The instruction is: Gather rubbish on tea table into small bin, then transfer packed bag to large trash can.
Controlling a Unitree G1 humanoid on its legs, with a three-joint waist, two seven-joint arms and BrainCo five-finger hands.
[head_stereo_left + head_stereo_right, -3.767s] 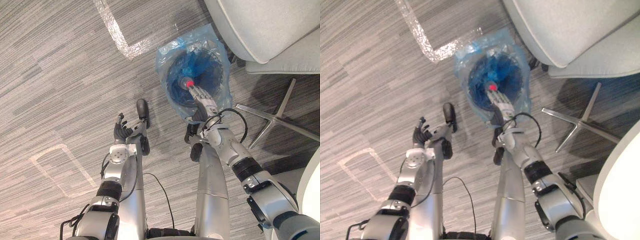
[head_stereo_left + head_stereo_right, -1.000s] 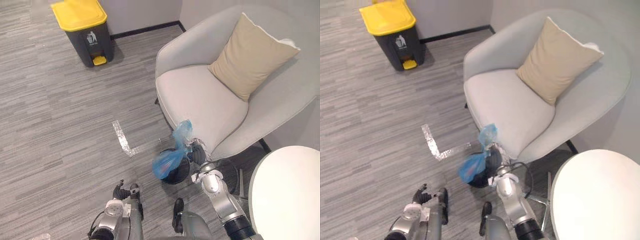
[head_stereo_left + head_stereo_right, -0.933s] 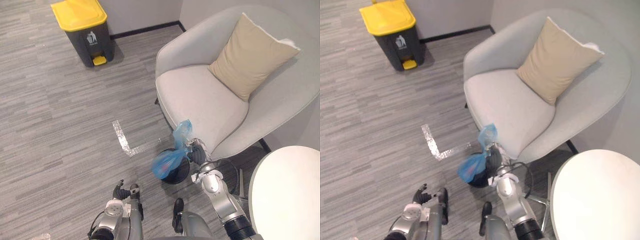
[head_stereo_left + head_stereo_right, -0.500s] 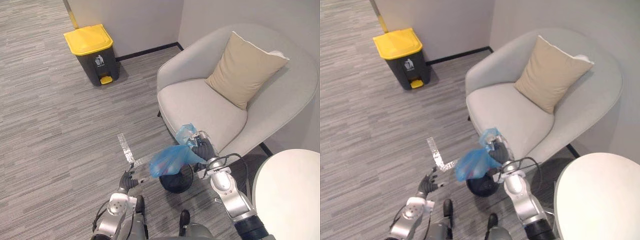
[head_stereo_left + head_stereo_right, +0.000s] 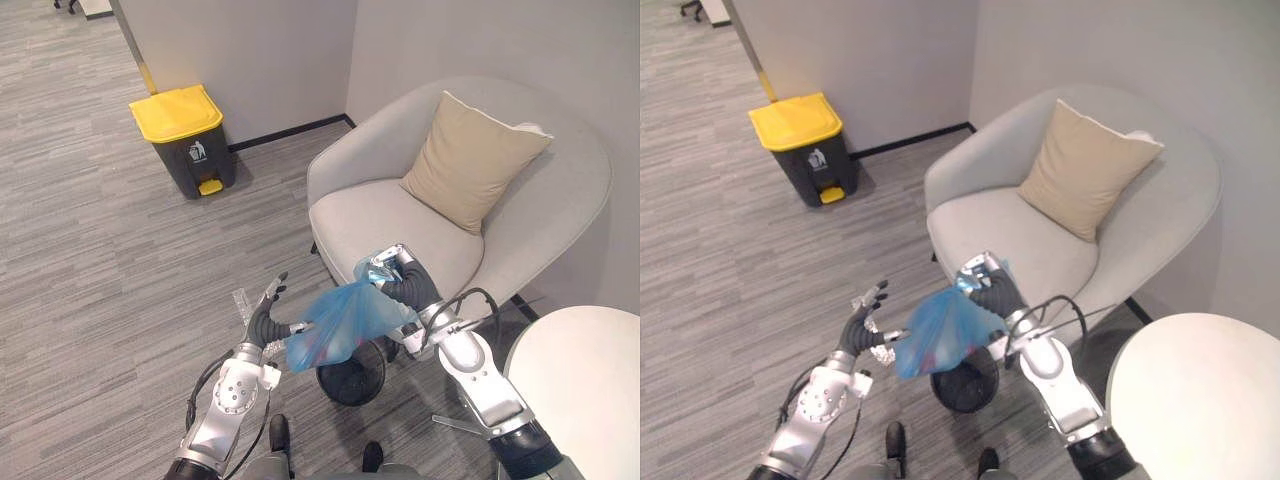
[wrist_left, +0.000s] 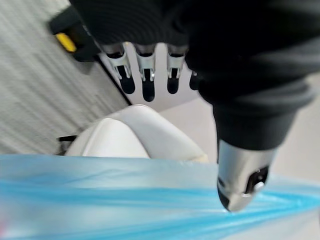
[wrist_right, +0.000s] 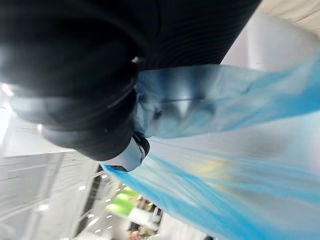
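Hanging above small black round bin [image 5: 350,378], translucent blue plastic bag [image 5: 340,325] slants from right robot hand [image 5: 405,285], clenched on its neck, toward left robot hand [image 5: 265,320], spread open beside it.

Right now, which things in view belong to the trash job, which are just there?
Job: blue bag, gripped by right hand; left hand open beside it; small bin below; yellow-lidded trash can.
Just there: armchair; cushion.
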